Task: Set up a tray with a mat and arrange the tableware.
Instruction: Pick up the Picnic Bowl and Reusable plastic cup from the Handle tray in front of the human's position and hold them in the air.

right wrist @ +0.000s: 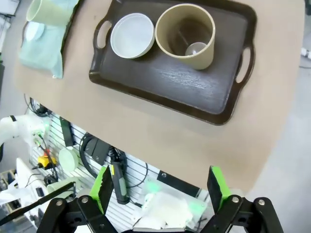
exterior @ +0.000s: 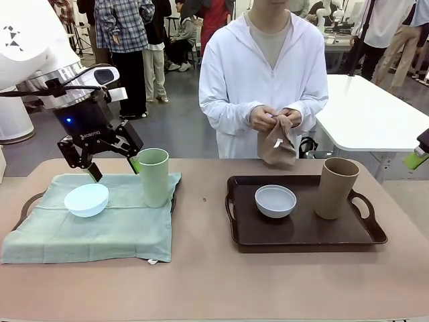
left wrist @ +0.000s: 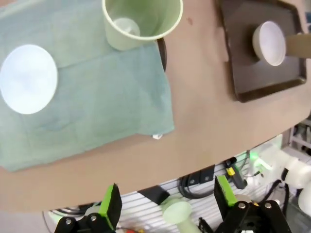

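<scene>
Our left gripper hangs spread above the mat, which hides most of its tray. Below it, the blue bowl and green tumbler sit empty. Our right gripper is likewise spread.

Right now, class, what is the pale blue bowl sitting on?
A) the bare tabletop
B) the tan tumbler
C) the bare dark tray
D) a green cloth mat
D: the pale blue bowl rests on the green cloth mat, beside the light green tumbler.
</scene>
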Available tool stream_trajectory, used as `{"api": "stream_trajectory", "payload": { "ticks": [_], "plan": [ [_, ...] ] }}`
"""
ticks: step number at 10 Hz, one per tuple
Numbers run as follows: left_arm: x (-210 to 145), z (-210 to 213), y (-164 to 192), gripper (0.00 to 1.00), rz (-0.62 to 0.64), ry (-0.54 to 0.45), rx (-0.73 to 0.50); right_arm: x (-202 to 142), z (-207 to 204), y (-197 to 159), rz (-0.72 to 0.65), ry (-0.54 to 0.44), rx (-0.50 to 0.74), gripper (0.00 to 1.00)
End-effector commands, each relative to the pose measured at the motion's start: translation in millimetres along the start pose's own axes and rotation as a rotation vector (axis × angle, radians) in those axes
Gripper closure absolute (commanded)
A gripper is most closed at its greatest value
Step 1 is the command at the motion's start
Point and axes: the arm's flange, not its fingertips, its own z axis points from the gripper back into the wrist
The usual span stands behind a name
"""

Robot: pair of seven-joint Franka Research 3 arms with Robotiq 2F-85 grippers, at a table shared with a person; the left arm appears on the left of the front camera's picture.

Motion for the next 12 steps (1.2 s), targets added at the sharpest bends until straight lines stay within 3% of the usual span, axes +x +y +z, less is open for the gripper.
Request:
{"api": "stream_trajectory", "payload": {
  "ticks": [1, 4, 5, 7, 10, 12],
  "plan": [
    [-1, 2, 5, 0.00, 0.010, 0.016, -0.001, 2, 1, 6, -0.033, -0.007, -0.009, 0.00],
    [1, 2, 4, 0.00, 0.007, 0.004, -0.010, 0, 1, 2, -0.013, -0.003, -0.001, 0.00],
    [6, -14, -16, 0.00, 0.010, 0.001, -0.007, 20, 1, -13, 0.157, -0.035, 0.048, 0.00],
    [6, -32, -91, 0.00, -0.097, -0.028, 0.060, 55, -14, -38, 0.351, -0.133, 0.122, 0.00],
    [22, -73, -160, 0.00, -0.138, -0.024, 0.126, 82, -19, -47, 0.612, -0.267, 0.140, 0.00],
    [38, -102, -190, 0.00, -0.137, -0.034, 0.162, 93, -26, -62, 0.728, -0.254, 0.177, 0.00]
  ]
}}
